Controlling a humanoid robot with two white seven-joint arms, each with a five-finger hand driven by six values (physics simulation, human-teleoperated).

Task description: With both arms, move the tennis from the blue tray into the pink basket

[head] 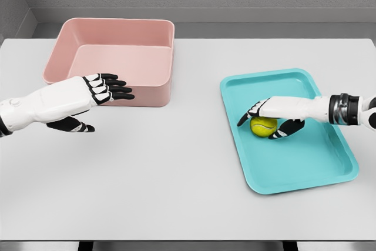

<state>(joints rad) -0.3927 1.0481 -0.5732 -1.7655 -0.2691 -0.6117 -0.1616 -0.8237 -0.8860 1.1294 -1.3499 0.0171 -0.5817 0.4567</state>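
Note:
A yellow-green tennis ball (264,126) lies on the blue tray (329,163) at the right of the table, in the tray's upper-left part. My right hand (257,123) reaches in from the right and hovers over the ball. Its fingers stretch past the ball's left side and its thumb curves under the ball's right side, not closed on it. The pink basket (117,42) stands at the back left. My left hand (108,109) floats in front of the basket's near wall, fingers spread flat and holding nothing.
The white table (176,174) runs wide between basket and tray. Its front edge lies near the bottom of the picture. A grey wall stands behind the table.

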